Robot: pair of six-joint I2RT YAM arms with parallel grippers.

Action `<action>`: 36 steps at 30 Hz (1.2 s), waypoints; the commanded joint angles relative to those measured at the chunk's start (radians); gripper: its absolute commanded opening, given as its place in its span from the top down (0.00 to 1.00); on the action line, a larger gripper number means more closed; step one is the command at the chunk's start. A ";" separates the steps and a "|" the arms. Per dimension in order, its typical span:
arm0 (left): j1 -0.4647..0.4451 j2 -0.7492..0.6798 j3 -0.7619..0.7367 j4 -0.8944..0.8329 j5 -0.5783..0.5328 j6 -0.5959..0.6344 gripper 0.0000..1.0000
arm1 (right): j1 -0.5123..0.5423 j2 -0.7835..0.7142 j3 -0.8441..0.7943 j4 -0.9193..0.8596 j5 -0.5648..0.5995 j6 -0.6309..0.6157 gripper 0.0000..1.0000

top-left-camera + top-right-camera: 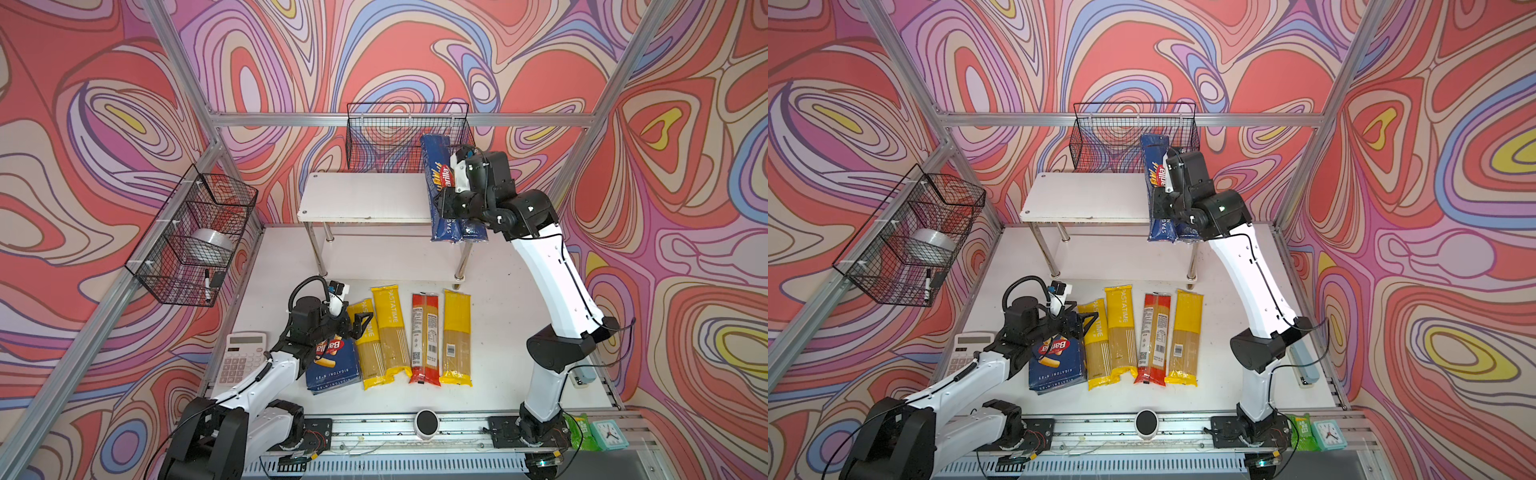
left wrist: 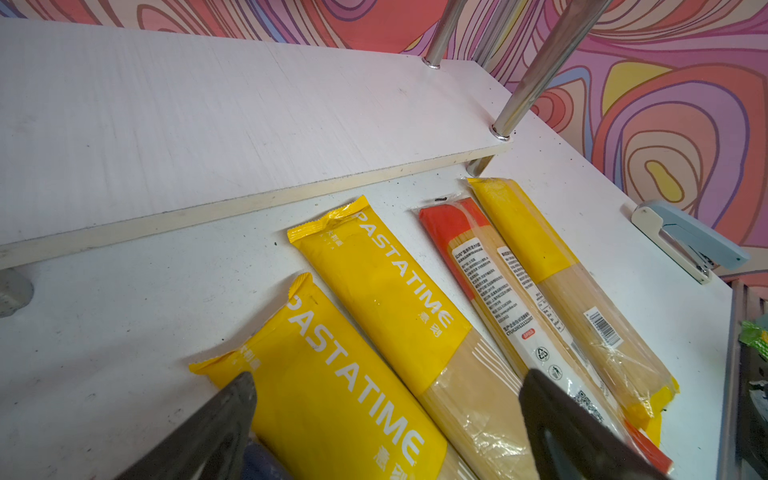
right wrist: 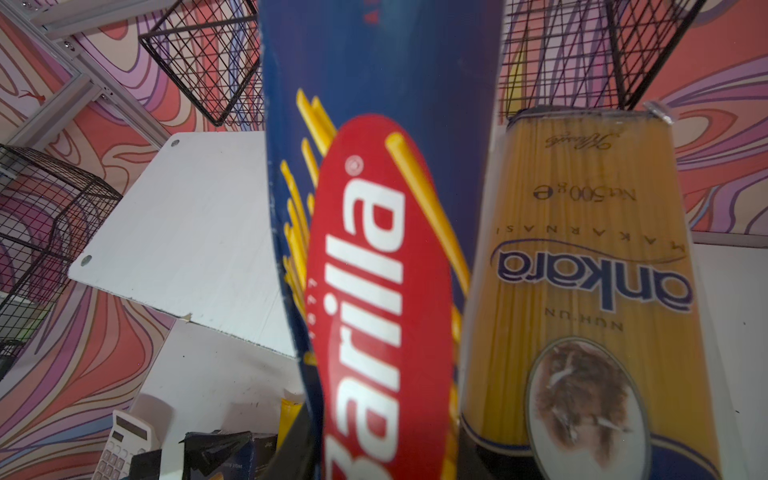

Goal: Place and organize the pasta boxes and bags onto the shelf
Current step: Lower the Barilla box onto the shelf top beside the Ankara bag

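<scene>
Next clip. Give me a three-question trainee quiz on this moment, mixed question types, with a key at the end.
1. True or false: the right gripper is clamped on the spaghetti box over the shelf's top board.
2. How many pasta bags lie flat on the table?
3. The left gripper is: A) open above a yellow bag; B) shut and empty; C) out of every view.
Key: 1 true; 2 four; 3 A.

spaghetti box (image 3: pixel 374 249) blurred, cropped; rigatoni box (image 1: pixel 332 370) — half-hidden
</scene>
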 commanded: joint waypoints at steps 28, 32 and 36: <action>-0.004 -0.004 0.008 0.004 0.006 0.016 0.00 | -0.030 0.072 0.005 0.212 0.123 -0.002 0.50; -0.003 -0.005 0.007 0.003 0.008 0.017 0.00 | -0.030 0.065 -0.014 0.217 0.122 0.006 0.44; -0.004 -0.007 0.009 0.001 0.008 0.017 0.00 | -0.029 0.057 -0.020 0.218 0.115 0.010 0.40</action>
